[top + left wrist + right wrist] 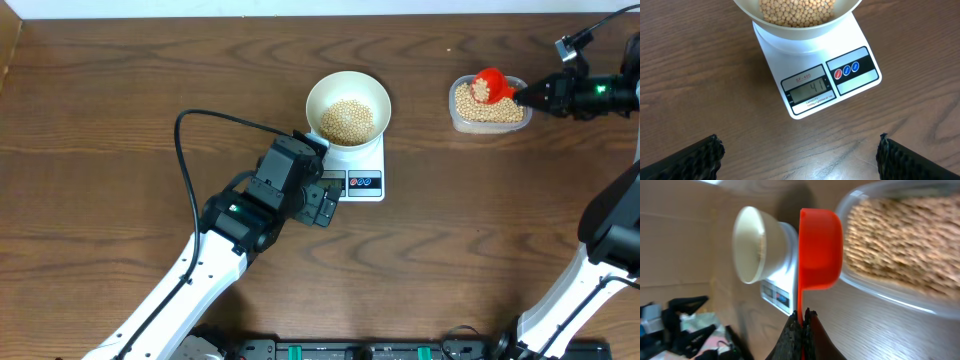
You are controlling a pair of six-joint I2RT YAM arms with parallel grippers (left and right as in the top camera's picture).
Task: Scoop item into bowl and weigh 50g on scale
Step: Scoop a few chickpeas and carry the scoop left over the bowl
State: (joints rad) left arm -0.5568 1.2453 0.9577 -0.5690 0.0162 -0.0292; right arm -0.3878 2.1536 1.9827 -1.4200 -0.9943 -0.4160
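Left gripper (800,155), jaws spread, hovers at 7 o'clock of scale (772,55) reading 41; bowl (320,100) on it holds beans (348,120). Right gripper (802,317) clamps scoop (820,250) over tub (452,105), 2 o'clock.

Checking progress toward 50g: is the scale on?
On. The scale display shows digits, apparently 41, with the bowl of beans on it.
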